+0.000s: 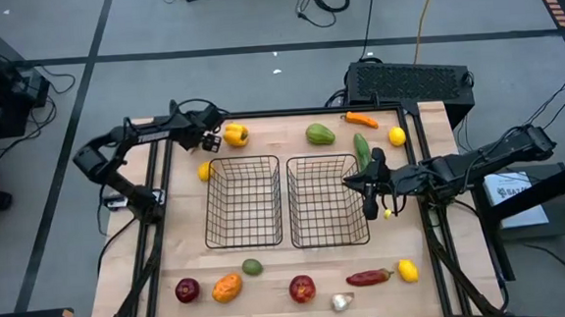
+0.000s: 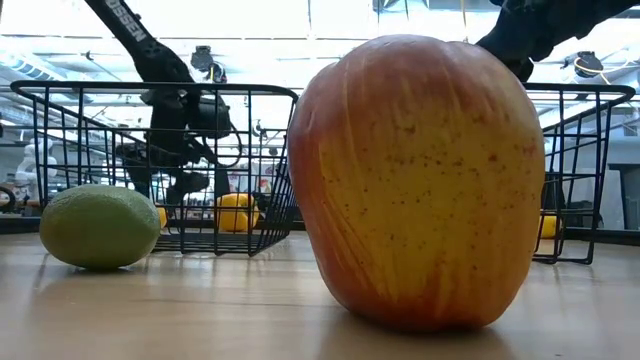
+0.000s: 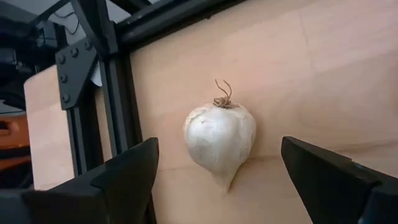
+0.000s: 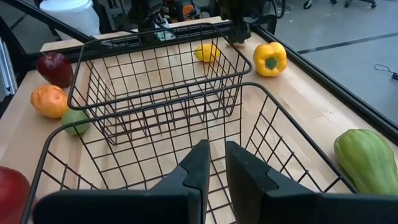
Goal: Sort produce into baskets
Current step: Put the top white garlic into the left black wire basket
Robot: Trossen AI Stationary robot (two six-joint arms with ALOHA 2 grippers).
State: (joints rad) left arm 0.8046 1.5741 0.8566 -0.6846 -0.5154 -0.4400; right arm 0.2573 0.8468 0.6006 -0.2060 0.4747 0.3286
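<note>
Left gripper (image 1: 206, 141): at the far-left corner of the pale wooden surface (image 1: 270, 267), jaws wide apart over a white garlic bulb (image 3: 219, 137) lying on the wood, not touching it.
Right gripper (image 1: 369, 208): above the right black wire-grid basket (image 1: 328, 201), jaws nearly together, holding nothing.
Left black wire-grid basket (image 1: 242, 202): just beside the right one.
Yellow bell pepper (image 1: 236, 135): near the left gripper.
Remaining produce: scattered around both baskets.
</note>
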